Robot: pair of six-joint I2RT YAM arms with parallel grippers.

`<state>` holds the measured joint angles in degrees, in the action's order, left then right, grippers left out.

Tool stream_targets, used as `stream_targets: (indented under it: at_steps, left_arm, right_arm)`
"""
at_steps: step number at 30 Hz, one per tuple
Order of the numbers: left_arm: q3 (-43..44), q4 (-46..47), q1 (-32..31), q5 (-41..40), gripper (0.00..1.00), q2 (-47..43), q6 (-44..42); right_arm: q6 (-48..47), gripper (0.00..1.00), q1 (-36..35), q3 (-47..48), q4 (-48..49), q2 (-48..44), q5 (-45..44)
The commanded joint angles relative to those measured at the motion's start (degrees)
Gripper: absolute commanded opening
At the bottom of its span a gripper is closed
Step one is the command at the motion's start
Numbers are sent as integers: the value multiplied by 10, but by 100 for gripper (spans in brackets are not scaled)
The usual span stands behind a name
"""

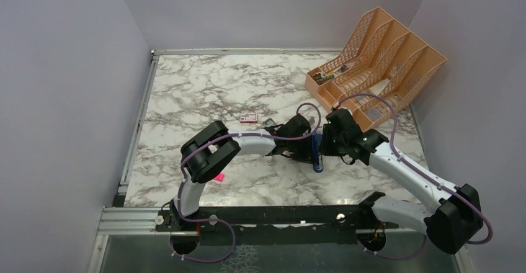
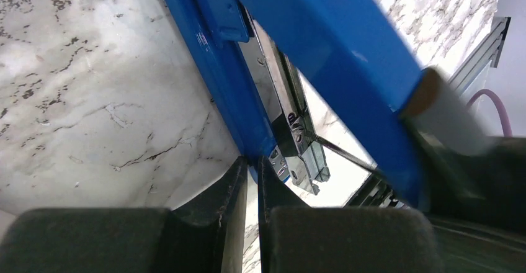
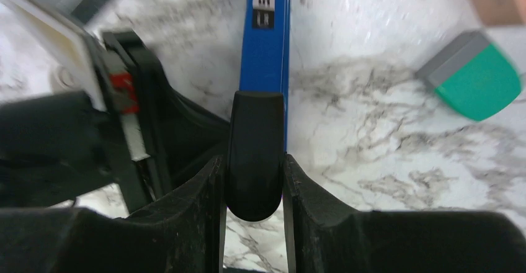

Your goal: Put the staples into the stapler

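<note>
Blue stapler (image 1: pixel 317 153) open on tabletop (image 1: pixel 186 87), right hand (image 3: pixel 254 161) clamping its black front end. Left hand (image 2: pixel 253 174) narrow at magazine tip; staples unseen, cannot tell if pinched. Strip likely light, brittle: pinch long edges gently.

Blue stapler (image 3: pixel 265 49), grey-veined white marble table (image 1: pixel 205 87), orange rack (image 1: pixel 378 56).

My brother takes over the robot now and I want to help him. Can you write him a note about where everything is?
Left tool: nearly shut, its tip at the metal rail of the open stapler. Nothing is seen in it.
Right tool: shut on the stapler's black end, holding the top up.
Staples: not visible. The red-and-white box lies apart from the stapler.
Done: the stapler is open.
Left: put the staples in and close it.
</note>
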<state>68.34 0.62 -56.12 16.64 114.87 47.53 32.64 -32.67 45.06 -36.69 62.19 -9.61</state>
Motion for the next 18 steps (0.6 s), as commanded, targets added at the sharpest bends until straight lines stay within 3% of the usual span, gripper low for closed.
stream_targets:
  at_steps: [1,18]
  left_arm:
    - [-15,-9,-2,-53,11,6,-6]
    - [-25,8,-2,-64,11,-8,2]
  right_arm:
    - [61,31,-22,-36,-34,15,71]
    - [88,29,-54,-71,9,74,31]
